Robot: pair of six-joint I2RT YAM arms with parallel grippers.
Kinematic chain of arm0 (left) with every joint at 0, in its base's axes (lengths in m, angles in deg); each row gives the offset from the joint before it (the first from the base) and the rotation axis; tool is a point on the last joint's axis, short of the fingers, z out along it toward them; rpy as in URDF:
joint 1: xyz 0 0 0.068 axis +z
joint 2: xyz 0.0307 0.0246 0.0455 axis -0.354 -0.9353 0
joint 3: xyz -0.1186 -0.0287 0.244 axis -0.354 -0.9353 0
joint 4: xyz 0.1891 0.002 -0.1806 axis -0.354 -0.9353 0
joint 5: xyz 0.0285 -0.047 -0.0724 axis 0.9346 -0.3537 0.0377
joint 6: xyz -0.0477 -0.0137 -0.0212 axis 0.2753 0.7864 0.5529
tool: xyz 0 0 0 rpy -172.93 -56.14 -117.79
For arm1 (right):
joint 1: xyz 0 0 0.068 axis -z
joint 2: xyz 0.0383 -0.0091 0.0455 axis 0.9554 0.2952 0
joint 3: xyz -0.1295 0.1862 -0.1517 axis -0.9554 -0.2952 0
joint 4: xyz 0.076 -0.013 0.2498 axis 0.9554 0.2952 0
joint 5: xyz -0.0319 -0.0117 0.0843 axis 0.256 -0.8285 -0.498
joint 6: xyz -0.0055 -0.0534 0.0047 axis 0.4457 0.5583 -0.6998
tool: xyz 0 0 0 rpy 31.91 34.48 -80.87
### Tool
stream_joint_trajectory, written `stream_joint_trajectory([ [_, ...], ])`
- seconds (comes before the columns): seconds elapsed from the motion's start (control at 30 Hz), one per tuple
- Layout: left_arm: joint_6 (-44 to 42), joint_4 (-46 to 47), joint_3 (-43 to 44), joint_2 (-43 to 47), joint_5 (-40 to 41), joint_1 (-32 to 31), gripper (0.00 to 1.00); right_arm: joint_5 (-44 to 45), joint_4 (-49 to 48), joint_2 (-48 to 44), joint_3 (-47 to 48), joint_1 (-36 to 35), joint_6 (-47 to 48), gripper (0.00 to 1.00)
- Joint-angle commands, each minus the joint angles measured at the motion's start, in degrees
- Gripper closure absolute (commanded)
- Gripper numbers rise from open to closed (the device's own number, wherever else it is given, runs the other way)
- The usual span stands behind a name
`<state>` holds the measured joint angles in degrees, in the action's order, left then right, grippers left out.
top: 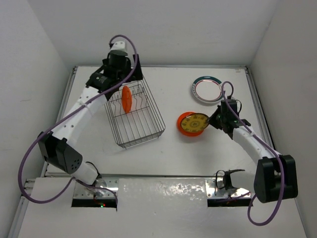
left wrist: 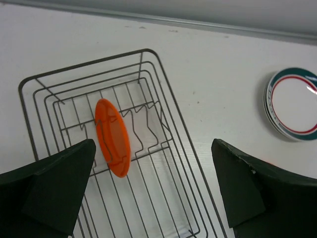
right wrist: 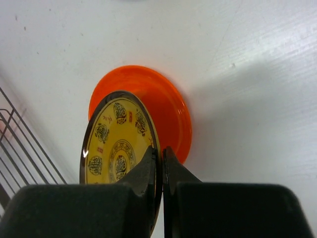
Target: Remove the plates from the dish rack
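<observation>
A yellow plate (right wrist: 116,144) is being pinched at its rim by the right gripper (right wrist: 159,151) over an orange plate (right wrist: 168,104) lying right of the rack (top: 141,130); setting it down is judged the step in hand. The left gripper (left wrist: 153,148) is being held spread above the racked plate (left wrist: 113,138), which is standing among the tines. A descent onto its rim is being called for next.

Robot lab test cell: white tabletop (top: 198,158) boxed by white panels (top: 163,29); my left arm (top: 74,119) and right arm (top: 252,141) bolted at its near edge, purple cables (top: 29,158) looping.
</observation>
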<state>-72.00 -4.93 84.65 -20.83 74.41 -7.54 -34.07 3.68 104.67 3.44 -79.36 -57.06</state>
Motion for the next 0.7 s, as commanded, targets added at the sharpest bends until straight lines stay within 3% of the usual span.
stream_joint_trajectory([
  [0.0, 6.62, -3.17, -0.90, 0.96, -5.14, 4.43, 0.00, -0.72, -10.50, 0.70, -0.97, 0.02, 4.45, 1.00],
  [0.1, 7.40, -3.53, -1.17, -0.54, -8.59, 6.73, 0.00, -1.95, -10.87, 2.98, -1.16, 0.11, 6.29, 0.83],
  [0.17, 8.02, -3.44, -1.69, -1.95, -10.86, 8.58, 0.02, -4.04, -11.39, 4.39, -1.24, -0.07, 7.35, 0.59],
  [0.23, 9.52, -2.56, -2.05, -3.09, -11.40, 9.81, 0.03, -5.55, -11.48, 6.33, -0.72, -0.07, 8.40, 0.52],
  [0.33, 11.45, -1.60, -2.22, -5.02, -12.72, 10.43, 0.04, -5.21, -7.02, 8.17, 3.14, -0.42, 11.48, 0.22],
  [0.4, 13.11, -2.12, -1.44, -6.69, -12.20, 10.52, 0.05, -0.50, -0.89, 7.31, 5.42, -0.68, 12.54, 0.01],
  [0.47, 14.78, -2.12, -1.34, -8.01, -11.50, 10.52, 0.07, 3.73, 4.13, 5.63, 8.92, -1.56, 13.33, 0.01],
  [0.53, 15.49, -2.73, -1.34, -8.98, -9.93, 10.52, 0.11, 12.05, 15.29, 4.67, 12.19, -2.52, 13.42, 0.01],
  [0.67, 16.20, -3.18, -1.26, -11.44, -8.07, 10.52, 0.18, 11.94, 18.49, -0.41, 14.14, -2.79, 15.26, 0.01],
])
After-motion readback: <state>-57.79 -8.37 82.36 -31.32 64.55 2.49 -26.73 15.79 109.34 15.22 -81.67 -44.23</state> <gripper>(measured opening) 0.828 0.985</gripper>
